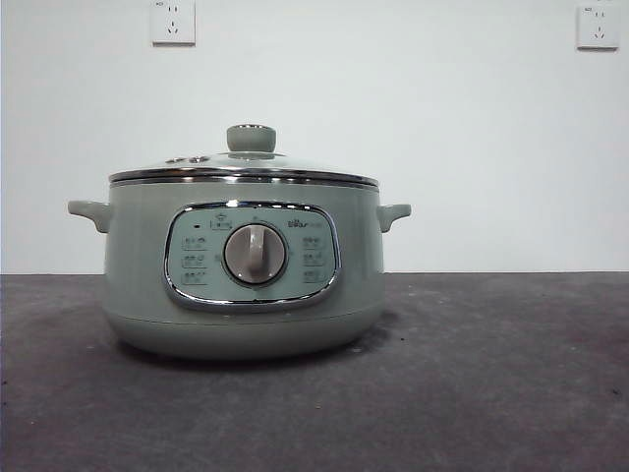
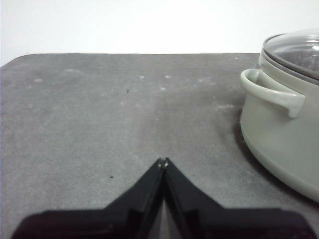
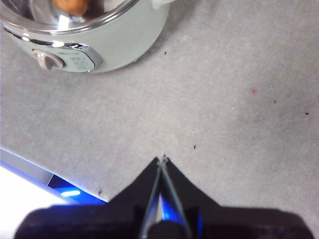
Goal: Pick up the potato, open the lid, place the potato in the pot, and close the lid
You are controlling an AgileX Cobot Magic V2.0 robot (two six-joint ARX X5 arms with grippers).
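Observation:
The sage-green pot (image 1: pixel 246 270) stands on the dark table with its grey dial facing the front camera. The glass lid (image 1: pixel 246 165) with its green knob sits shut on the pot. Through the glass in the right wrist view, the orange-brown potato (image 3: pixel 71 6) lies inside the pot (image 3: pixel 99 42). My left gripper (image 2: pixel 163 162) is shut and empty, low over the table beside the pot (image 2: pixel 281 134) and its side handle. My right gripper (image 3: pixel 162 159) is shut and empty, high above the table, away from the pot's front.
Two wall sockets (image 1: pixel 173 22) are on the white wall behind. The table's front edge (image 3: pixel 30 167) shows in the right wrist view, with a blue light below it.

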